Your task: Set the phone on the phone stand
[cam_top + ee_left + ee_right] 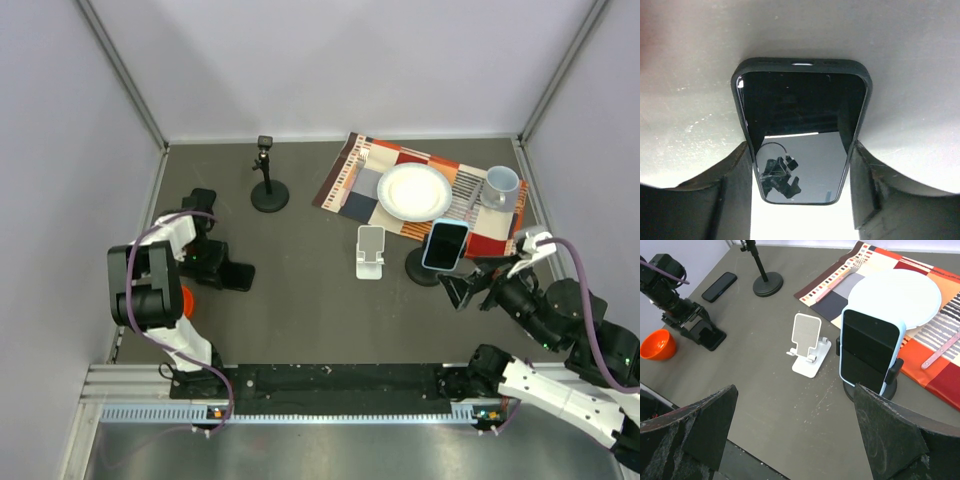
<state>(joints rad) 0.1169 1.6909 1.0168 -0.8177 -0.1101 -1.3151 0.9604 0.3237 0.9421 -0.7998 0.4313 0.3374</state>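
Left claw (802,147) straddled the black phone (800,100), which lay flat on the dark table (300,320) at its left side. The fingers sat right at its long edges, though I could not tell whether they pressed. Right claw (795,388) stood wide with nothing between its fingers. At the far right, a patchwork placemat (350,185) carried a white plate (413,191) and a mug (501,186). Near mid-table sat the white phone stand (371,252) — well apart from the black phone. Just right of it, a blue-cased phone (445,245) stood on a round black base (420,268).
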